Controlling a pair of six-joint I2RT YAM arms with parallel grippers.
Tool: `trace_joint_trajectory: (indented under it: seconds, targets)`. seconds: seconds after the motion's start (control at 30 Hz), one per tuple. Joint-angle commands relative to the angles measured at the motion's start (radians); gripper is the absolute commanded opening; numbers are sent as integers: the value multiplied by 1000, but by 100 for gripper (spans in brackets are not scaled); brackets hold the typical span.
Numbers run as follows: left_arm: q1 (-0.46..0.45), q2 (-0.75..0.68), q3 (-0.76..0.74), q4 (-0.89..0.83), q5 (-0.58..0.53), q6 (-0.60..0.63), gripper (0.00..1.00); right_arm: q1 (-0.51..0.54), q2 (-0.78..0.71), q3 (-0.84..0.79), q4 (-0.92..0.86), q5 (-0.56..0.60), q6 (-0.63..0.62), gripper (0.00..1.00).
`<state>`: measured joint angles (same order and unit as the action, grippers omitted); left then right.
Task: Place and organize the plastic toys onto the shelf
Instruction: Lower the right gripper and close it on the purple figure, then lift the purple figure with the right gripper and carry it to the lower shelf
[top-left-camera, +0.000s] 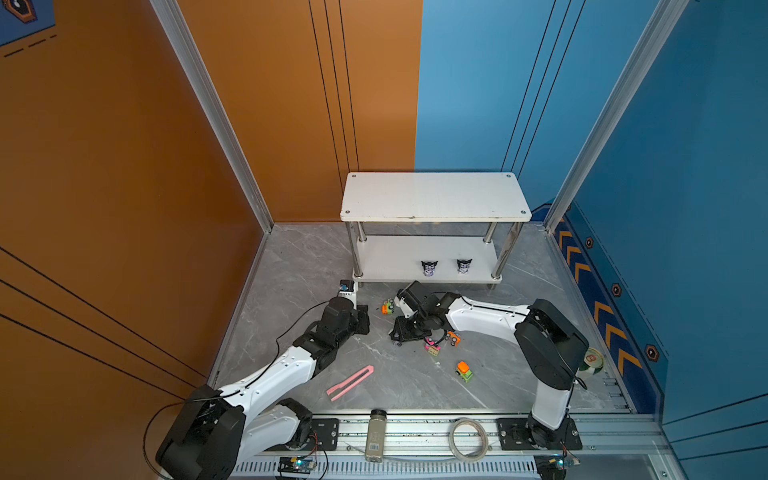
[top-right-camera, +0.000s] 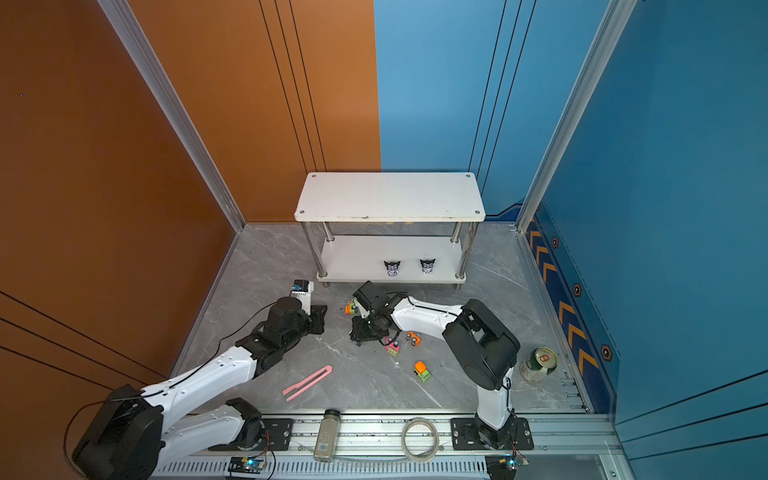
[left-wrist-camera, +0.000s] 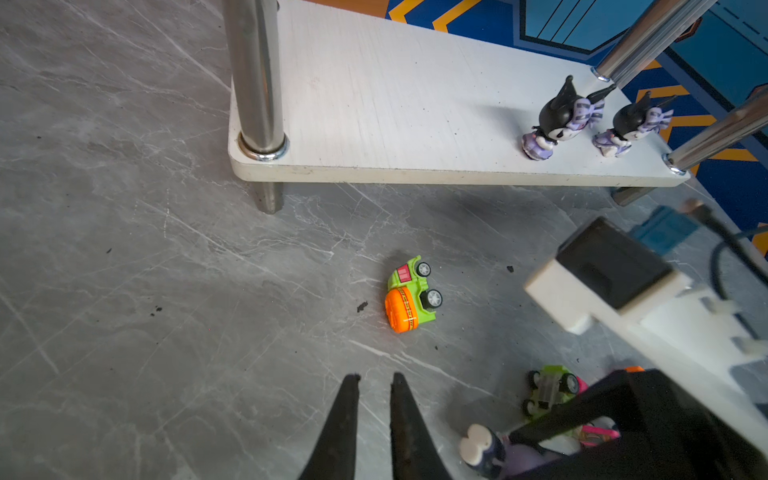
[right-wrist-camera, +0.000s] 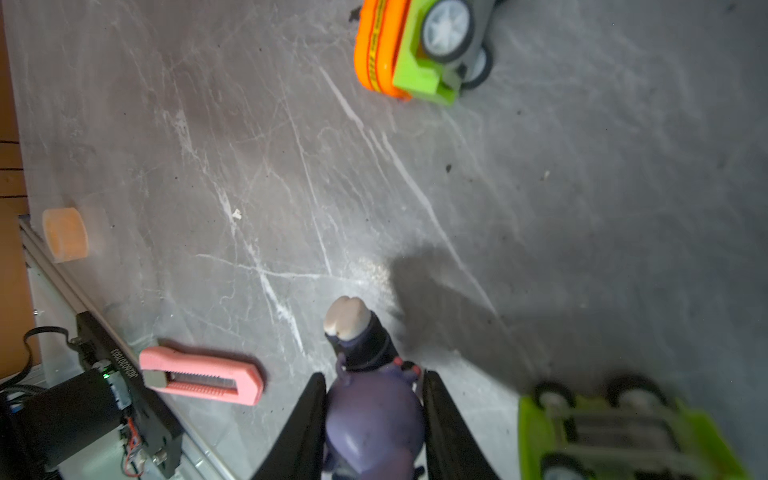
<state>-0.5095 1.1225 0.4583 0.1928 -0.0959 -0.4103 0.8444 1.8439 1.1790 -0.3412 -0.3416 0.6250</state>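
In both top views the left arm (top-left-camera: 270, 374), based at 7 o'clock, and the right arm (top-left-camera: 486, 318), based at 5 o'clock, share one build: glossy white rounded shells between bulky black joint housings, with small dark screws dotting the white. A thin black cable (top-left-camera: 297, 318) runs along the left arm. Each arm has a black base plate (top-left-camera: 324, 432) with silver screws. The left gripper (left-wrist-camera: 375, 376) and right gripper (right-wrist-camera: 375, 374) have matte black fingers tapering to points. A white bracket carries a black camera box (left-wrist-camera: 602, 274).
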Motion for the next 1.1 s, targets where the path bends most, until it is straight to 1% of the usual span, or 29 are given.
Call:
trace_joint_trajectory:
  seconds: [0.0,0.1,0.13,0.3,0.53,0.7,0.77,0.8,0.83,0.9,0.97,1.07]
  targets:
    - [11,18,-9,25,28,-10,17,10,-36,-4,-65,-33,54,15]
    - [11,28,-7,30,37,-16,18,14,-8,4,-77,-25,54,28]
    - [11,28,-7,30,39,-18,20,13,3,6,-74,-30,57,30]
    - [11,10,-8,8,42,-13,23,15,29,8,-41,-51,77,37]
    - [13,-4,-13,3,25,-11,27,13,23,20,-53,-45,58,53]
    - [15,20,-4,4,45,-13,27,14,-12,27,-86,-17,22,56]
    - [14,26,-4,1,49,-13,27,24,-37,33,-118,21,-25,56]
    - [14,28,-3,1,50,-13,27,36,-50,42,-145,58,-64,57]
    - [14,29,-4,2,49,-13,27,50,-60,49,-167,98,-101,57]
    - [15,32,-1,4,46,-14,27,103,-78,69,-225,222,-189,60]
    - [15,38,3,8,46,-15,27,149,-87,76,-243,295,-256,63]
    - [16,51,15,13,55,-19,27,196,-86,75,-235,351,-320,66]
